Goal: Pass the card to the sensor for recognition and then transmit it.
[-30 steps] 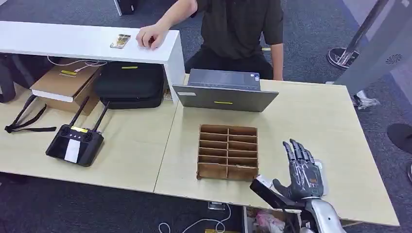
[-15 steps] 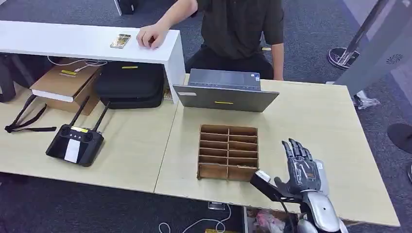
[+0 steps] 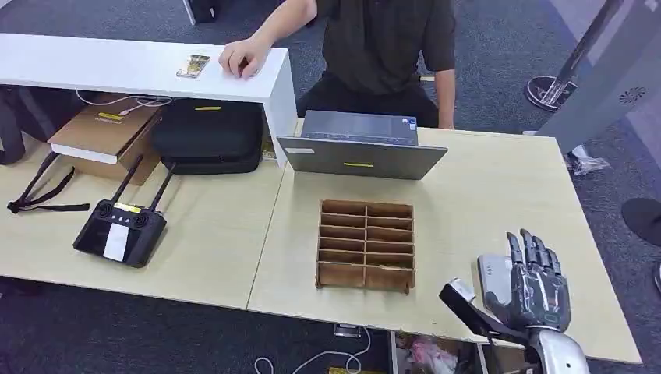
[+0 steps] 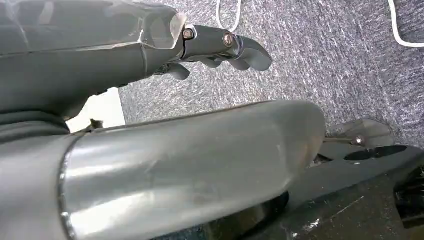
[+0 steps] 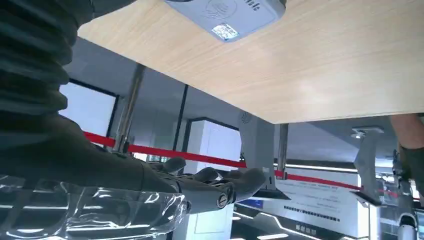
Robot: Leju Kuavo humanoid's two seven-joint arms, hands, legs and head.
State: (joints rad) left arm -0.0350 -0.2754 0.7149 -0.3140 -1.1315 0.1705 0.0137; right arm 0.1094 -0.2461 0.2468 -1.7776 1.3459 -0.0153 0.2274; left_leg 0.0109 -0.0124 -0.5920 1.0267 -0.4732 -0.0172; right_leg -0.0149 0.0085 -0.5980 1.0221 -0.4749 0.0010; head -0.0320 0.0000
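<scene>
A small gold-patterned card lies flat on the white shelf at the far left, just beside a person's hand. The sensor, a flat grey-white reader, lies on the table near its front right edge; in the right wrist view the sensor appears close by. My right hand hovers over the sensor's right part with fingers apart and thumb out, holding nothing. My left hand hangs over grey carpet, fingers loosely extended and empty.
A brown slotted wooden box stands in the middle of the table, a grey laptop behind it. A black remote controller, a black case and a cardboard box sit at the left. A person sits behind the table.
My right hand has moved to the right along the table's front edge, and the sensor's left part has come out from under it. The card and the person's hand stay put.
</scene>
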